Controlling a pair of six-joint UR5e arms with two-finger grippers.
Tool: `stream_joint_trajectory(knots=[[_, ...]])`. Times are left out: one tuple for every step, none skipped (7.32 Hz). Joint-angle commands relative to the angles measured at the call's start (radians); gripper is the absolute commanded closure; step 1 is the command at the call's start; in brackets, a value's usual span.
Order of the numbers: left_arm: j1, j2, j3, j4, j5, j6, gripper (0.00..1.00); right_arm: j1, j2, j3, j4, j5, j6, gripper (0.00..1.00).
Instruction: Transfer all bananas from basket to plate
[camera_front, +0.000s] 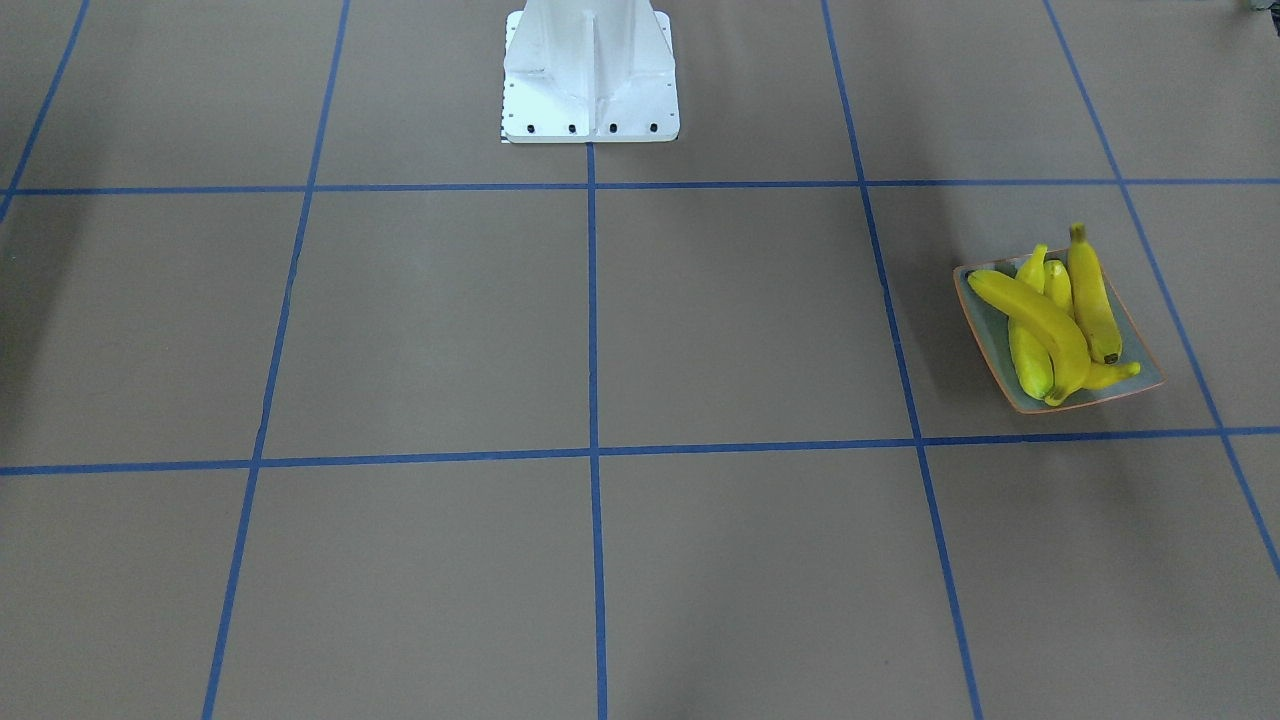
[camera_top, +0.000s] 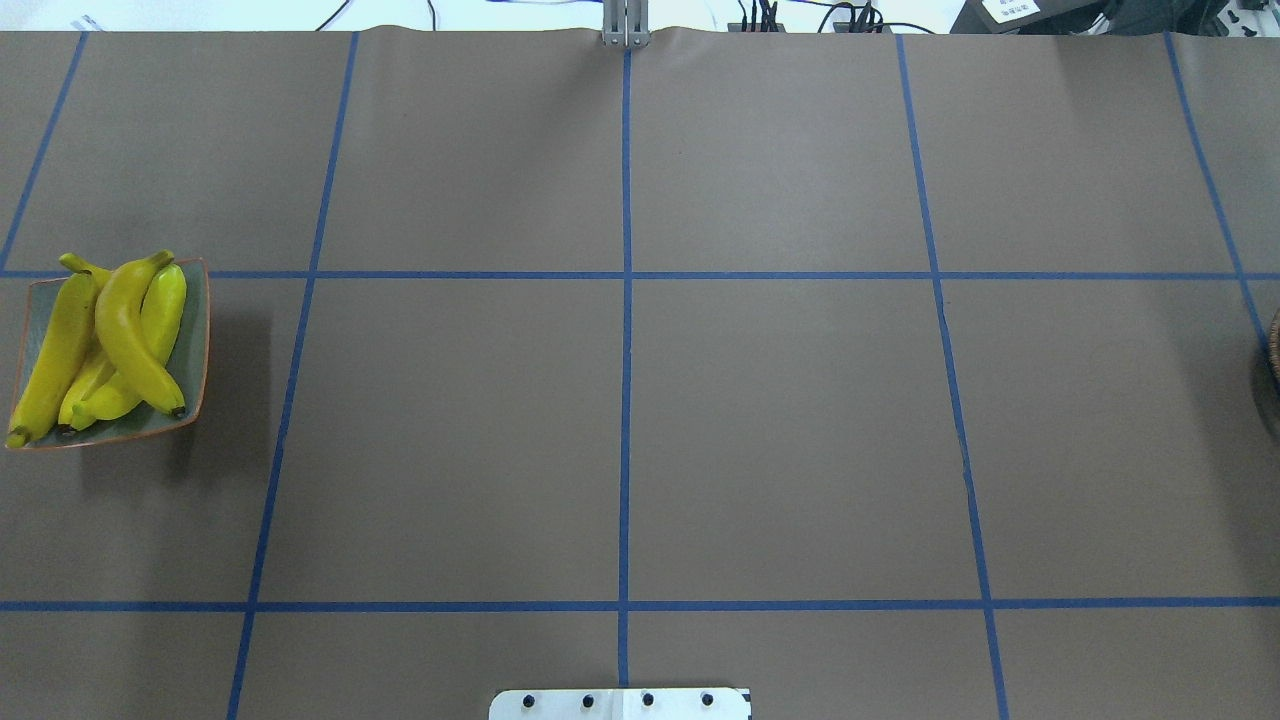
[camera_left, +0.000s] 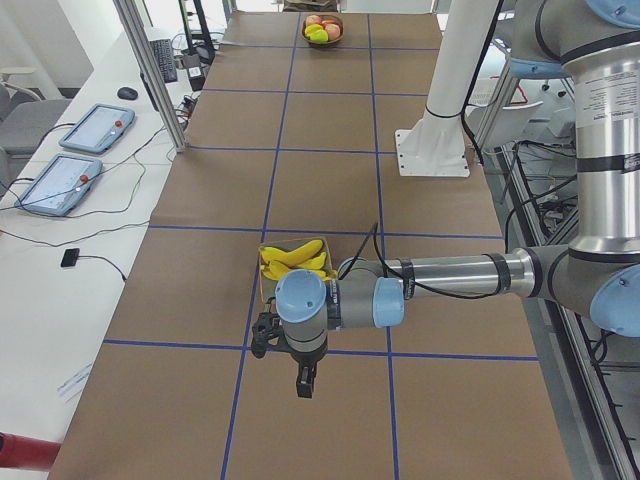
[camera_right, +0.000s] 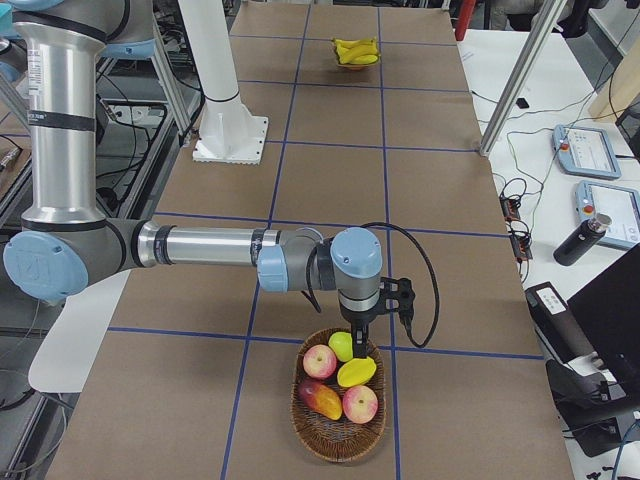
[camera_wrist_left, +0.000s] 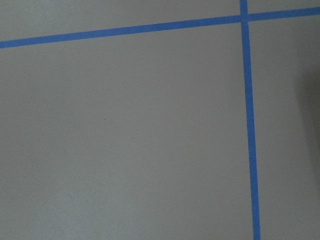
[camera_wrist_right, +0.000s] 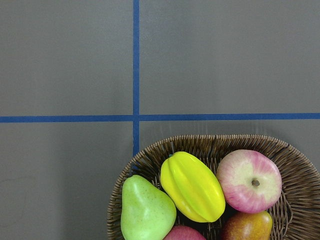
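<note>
Several yellow bananas (camera_front: 1050, 320) (camera_top: 110, 340) lie piled on the grey-green plate (camera_front: 1143, 375) (camera_top: 196, 300) with an orange rim, on the robot's left side of the table. In the exterior left view the bananas (camera_left: 293, 258) sit just beyond the left arm's wrist. The left gripper (camera_left: 305, 388) hangs over bare table nearer than the plate; I cannot tell whether it is open or shut. The wicker basket (camera_right: 312, 435) (camera_wrist_right: 215, 144) holds a green pear (camera_wrist_right: 147, 212), a yellow starfruit (camera_wrist_right: 192, 187) and apples; no banana shows in it. Over the basket's far rim hangs the right gripper (camera_right: 357, 345); its state I cannot tell.
The white robot base (camera_front: 590, 70) (camera_top: 620, 703) stands at the table's middle edge. Blue tape lines grid the brown table. A side bench with tablets (camera_left: 95, 125) and an aluminium post (camera_left: 150, 70) runs along the far side. The basket barely shows at the overhead view's right edge.
</note>
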Motion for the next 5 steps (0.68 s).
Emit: stream_joint_trajectory(knots=[[0.000,0.004,0.003,-0.070,0.001,0.000,0.00,0.000,-0.008,0.000,0.001,-0.005,-0.008,0.00],[0.000,0.006,0.002,-0.070,0.001,0.000,0.00,0.000,-0.008,-0.006,0.000,-0.005,-0.007,0.00],[0.000,0.006,0.000,-0.070,0.001,0.000,0.00,0.000,-0.010,-0.012,0.000,-0.004,-0.007,0.00],[0.000,0.004,-0.003,-0.071,0.001,0.000,0.00,0.000,-0.011,-0.012,0.000,-0.004,-0.005,0.00],[0.000,0.004,0.002,-0.070,0.001,0.000,0.00,0.000,-0.011,-0.024,0.000,-0.005,-0.004,0.00]])
